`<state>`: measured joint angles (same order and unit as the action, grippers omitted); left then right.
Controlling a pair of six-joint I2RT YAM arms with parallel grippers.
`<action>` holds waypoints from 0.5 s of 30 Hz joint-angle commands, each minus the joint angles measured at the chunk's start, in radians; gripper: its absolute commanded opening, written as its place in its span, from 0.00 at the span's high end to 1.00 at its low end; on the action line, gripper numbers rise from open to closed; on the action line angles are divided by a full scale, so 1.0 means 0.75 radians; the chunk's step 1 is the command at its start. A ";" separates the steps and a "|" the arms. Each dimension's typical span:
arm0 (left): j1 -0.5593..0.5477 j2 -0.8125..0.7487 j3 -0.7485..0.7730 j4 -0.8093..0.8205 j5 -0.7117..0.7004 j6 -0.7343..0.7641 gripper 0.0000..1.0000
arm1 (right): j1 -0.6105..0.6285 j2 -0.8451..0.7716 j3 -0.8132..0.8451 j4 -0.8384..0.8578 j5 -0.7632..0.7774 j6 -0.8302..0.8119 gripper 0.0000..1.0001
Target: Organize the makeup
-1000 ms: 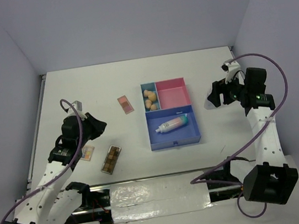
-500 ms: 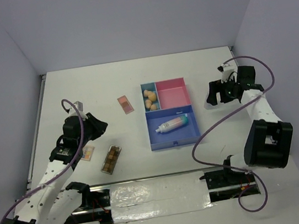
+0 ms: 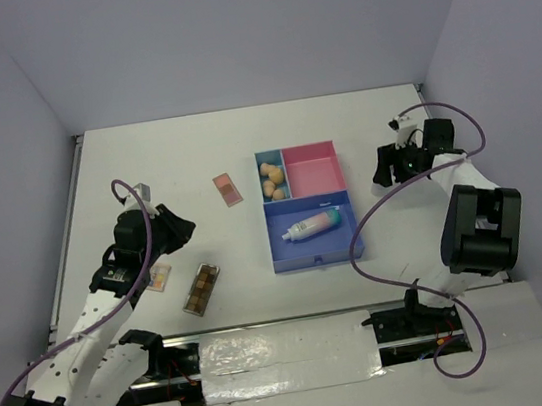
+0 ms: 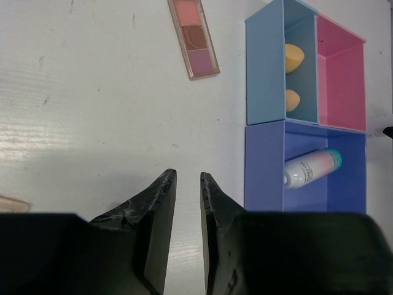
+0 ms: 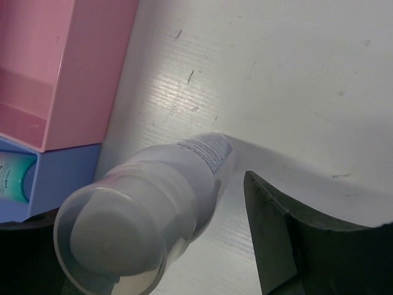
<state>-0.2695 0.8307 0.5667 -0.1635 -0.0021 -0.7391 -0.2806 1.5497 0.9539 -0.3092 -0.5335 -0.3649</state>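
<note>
A slim white tube (image 5: 178,178) fills the right wrist view, cap toward the camera, its far end on the table beside the tray's pink compartment (image 5: 67,61). My right gripper (image 3: 381,169) is open, with one finger (image 5: 276,239) clear of the tube and the other hidden. Beige sponges (image 3: 271,178) sit in the light-blue compartment. The gradient bottle (image 3: 314,224) lies in the blue one. A pink palette (image 3: 228,190), brown palette (image 3: 201,288) and multicolour palette (image 3: 159,276) lie on the table. My left gripper (image 3: 181,226) hovers with its fingers slightly apart and empty (image 4: 184,177).
The compartment tray (image 3: 319,257) stands mid-table; its pink section holds nothing. White walls close in the left, right and back. The left arm's link partly covers the multicolour palette. The right arm's cable loops beside the tray's right edge.
The right arm has folded, its elbow swinging back and its gripper shifting slightly toward the far side. The left arm and the makeup on the table have not moved.
</note>
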 commanded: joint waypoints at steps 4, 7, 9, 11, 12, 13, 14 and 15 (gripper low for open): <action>0.008 0.001 0.018 0.046 0.009 -0.015 0.65 | 0.018 0.016 0.051 0.083 -0.072 -0.037 0.37; 0.008 -0.005 0.013 0.044 0.009 -0.019 0.65 | 0.018 0.022 0.064 0.044 -0.099 -0.076 0.51; 0.008 -0.011 0.011 0.040 0.009 -0.019 0.65 | 0.020 0.004 0.064 0.026 -0.103 -0.119 0.59; 0.008 -0.015 0.013 0.034 0.009 -0.015 0.65 | 0.020 -0.021 0.076 -0.027 -0.117 -0.153 0.62; 0.008 -0.019 0.015 0.030 0.009 -0.015 0.65 | 0.028 -0.037 0.088 -0.060 -0.119 -0.170 0.64; 0.008 -0.021 0.016 0.026 0.009 -0.015 0.65 | 0.037 -0.070 0.131 -0.107 -0.123 -0.223 0.67; 0.006 -0.024 0.016 0.024 0.009 -0.013 0.65 | 0.073 -0.092 0.149 -0.196 -0.115 -0.260 0.68; 0.008 -0.026 0.013 0.026 0.009 -0.015 0.65 | 0.098 -0.121 0.186 -0.232 -0.099 -0.298 0.70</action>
<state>-0.2695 0.8280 0.5667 -0.1642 -0.0021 -0.7406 -0.2573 1.5497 0.9962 -0.3878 -0.5785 -0.4885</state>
